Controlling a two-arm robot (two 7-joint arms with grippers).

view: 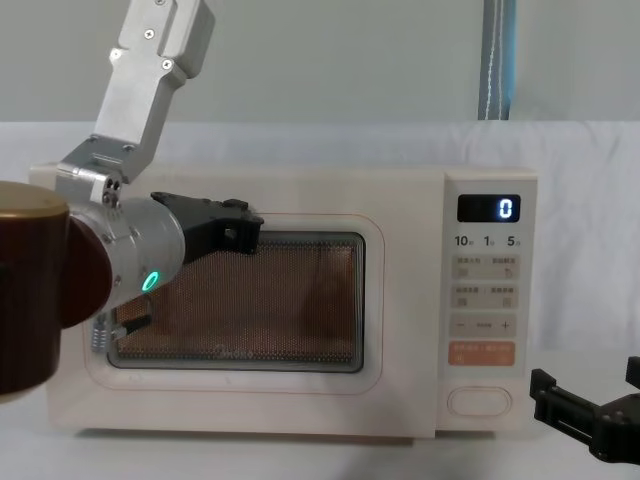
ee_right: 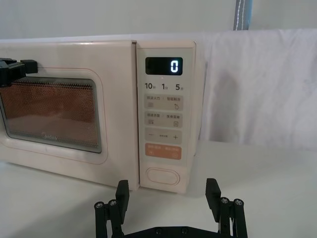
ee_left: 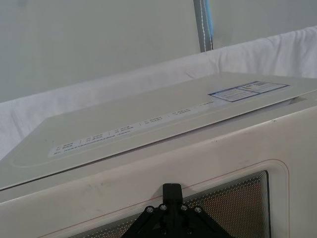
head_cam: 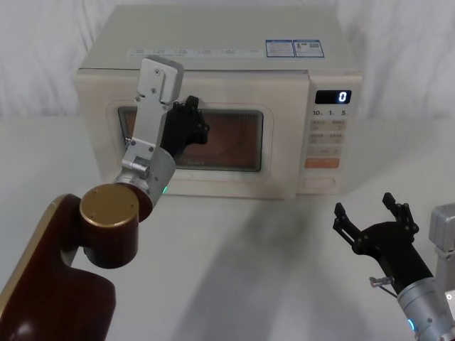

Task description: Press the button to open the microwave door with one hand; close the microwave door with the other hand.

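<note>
Microwave door (head_cam: 192,145) slightly ajar, facing the robot, its long axis level across mid-frame in the head view.

The left gripper (head_cam: 190,122) is against the door's window, left of centre; whether its fingers are parted cannot be told. The right gripper (head_cam: 371,213) hovers at lower right, prongs spread, holding nothing, off the table (head_cam: 249,270). The oval button (head_cam: 318,182) lies widthwise at the keypad's foot, under the orange key (head_cam: 322,163), nothing before it.

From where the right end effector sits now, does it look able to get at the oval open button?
Probably yes. The right end effector is open, low over the table, facing the button at the foot of the keypad, with nothing between them. The left end effector is off at the microwave door.
</note>
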